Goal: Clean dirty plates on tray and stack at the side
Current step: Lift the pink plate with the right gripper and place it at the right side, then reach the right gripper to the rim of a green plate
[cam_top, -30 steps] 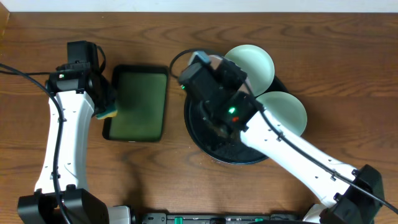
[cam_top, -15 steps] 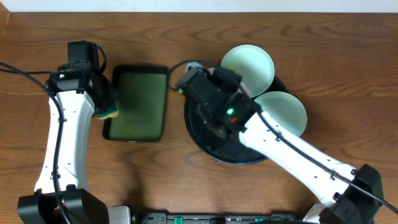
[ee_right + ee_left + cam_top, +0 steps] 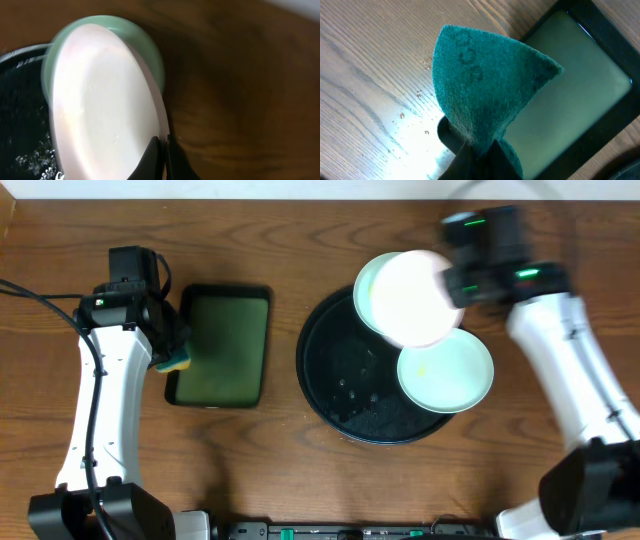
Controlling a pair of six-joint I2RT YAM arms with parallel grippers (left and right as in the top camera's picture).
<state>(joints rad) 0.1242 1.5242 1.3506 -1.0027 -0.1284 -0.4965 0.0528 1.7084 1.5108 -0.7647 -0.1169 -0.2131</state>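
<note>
Right fingers (image 3: 160,149) are pinched shut on the rim of the white plate (image 3: 410,298), so you carry it tilted above the far right part of the black tray (image 3: 335,395). Left fingers (image 3: 474,152) are closed on a green scouring sponge (image 3: 485,85), which hangs over the desk (image 3: 250,470) at the left edge of the green tray (image 3: 220,345).

You have open room on the left half of the black tray, bare and wet. A strip of bare desk lies between the two trays, with more wood to the right of the plates. The desk's far edge runs close behind the black tray.

One mint plate (image 3: 450,375), with a small yellowish smear, sits at the tray's right side and overhangs the rim. The other mint plate (image 3: 366,280) lies at the far rim, and the white plate hides most of it, leaving only a crescent. You cannot tell whether those two touch. Your right arm is blurred in the overhead view. In the left wrist view the sponge fills the middle and cuts off much of the green tray.
</note>
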